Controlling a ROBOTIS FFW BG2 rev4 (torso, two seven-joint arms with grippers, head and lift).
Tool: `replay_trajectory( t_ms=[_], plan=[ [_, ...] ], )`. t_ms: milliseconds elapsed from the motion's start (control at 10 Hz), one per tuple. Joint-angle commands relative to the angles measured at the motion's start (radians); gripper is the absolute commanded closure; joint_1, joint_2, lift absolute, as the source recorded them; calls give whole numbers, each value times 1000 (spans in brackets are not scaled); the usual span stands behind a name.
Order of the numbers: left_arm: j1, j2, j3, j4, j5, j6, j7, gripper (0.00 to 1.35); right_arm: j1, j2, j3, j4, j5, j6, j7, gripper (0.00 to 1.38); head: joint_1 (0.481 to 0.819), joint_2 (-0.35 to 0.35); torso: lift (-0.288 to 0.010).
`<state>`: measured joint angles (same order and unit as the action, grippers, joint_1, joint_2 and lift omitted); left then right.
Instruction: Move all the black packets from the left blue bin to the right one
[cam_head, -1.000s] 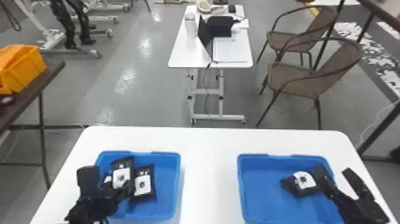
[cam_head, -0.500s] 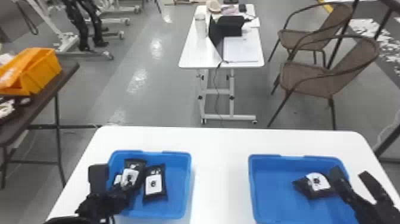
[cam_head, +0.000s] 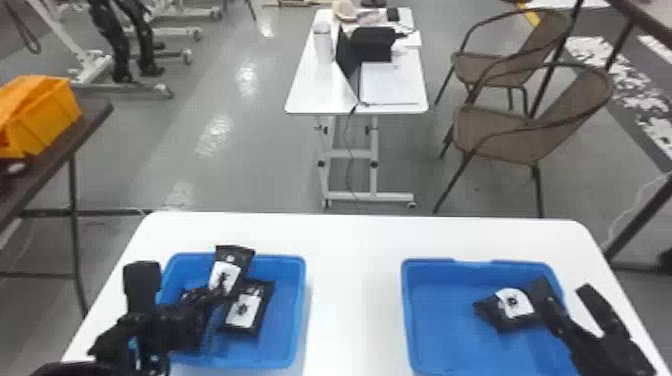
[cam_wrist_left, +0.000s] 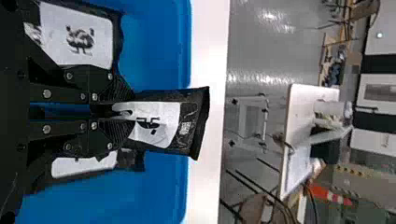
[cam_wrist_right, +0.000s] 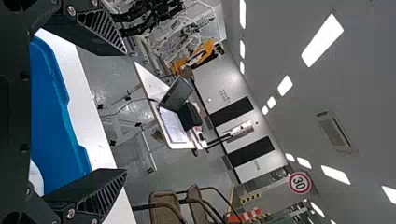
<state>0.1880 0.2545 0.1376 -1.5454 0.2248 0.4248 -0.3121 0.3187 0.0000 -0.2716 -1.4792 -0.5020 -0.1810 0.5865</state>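
Observation:
In the head view my left gripper (cam_head: 217, 296) is over the left blue bin (cam_head: 298, 310), holding a black packet (cam_head: 232, 259) whose top reaches across the far rim. The left wrist view has the left gripper (cam_wrist_left: 126, 114) shut on this packet (cam_wrist_left: 189, 123), a white label on its front. Two more packets, one (cam_wrist_left: 79, 39) and another (cam_wrist_left: 84, 165), lie in that bin; one (cam_head: 245, 310) shows plainly from the head. One packet (cam_head: 515, 303) rests in the right blue bin (cam_head: 407, 320). Beside it, my right gripper (cam_head: 561, 286) stands open; its fingers (cam_wrist_right: 100, 35) are wide apart around the gripper's empty middle (cam_wrist_right: 124, 112).
Both bins stand on a white table (cam_head: 350, 280), with bare tabletop between them. Behind are a smaller white table (cam_head: 305, 90) and brown chairs (cam_head: 500, 132). An orange crate (cam_head: 45, 112) sits on a dark table at the left.
The held packet has risen with my left gripper, from inside the left bin to over its far rim. The head view has swung a little both ways. My right gripper stays beside its packet.

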Motion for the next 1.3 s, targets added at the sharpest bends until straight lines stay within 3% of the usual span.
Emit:
replay_trajectory(
  t_ms=[0,300,500,800,1200],
  plan=[
    [27,2,2,-79,13,-9,-87,1058,-4,1,2,4,-9,0,4,124,695,38,0],
    [-62,9,-59,-64,41,-55,-443,1058,-52,1,6,28,-9,6,72,124,695,-52,0],
    [-196,16,-179,50,44,-73,-579,1058,-87,1,23,30,6,43,102,124,695,-100,0],
    [-378,-24,-331,283,45,-139,-645,1058,-112,1,104,-3,22,112,161,124,695,-152,0],
    [-483,-80,-428,419,77,-172,-670,1058,-188,1,226,34,10,153,187,124,695,-109,0]
  ],
)
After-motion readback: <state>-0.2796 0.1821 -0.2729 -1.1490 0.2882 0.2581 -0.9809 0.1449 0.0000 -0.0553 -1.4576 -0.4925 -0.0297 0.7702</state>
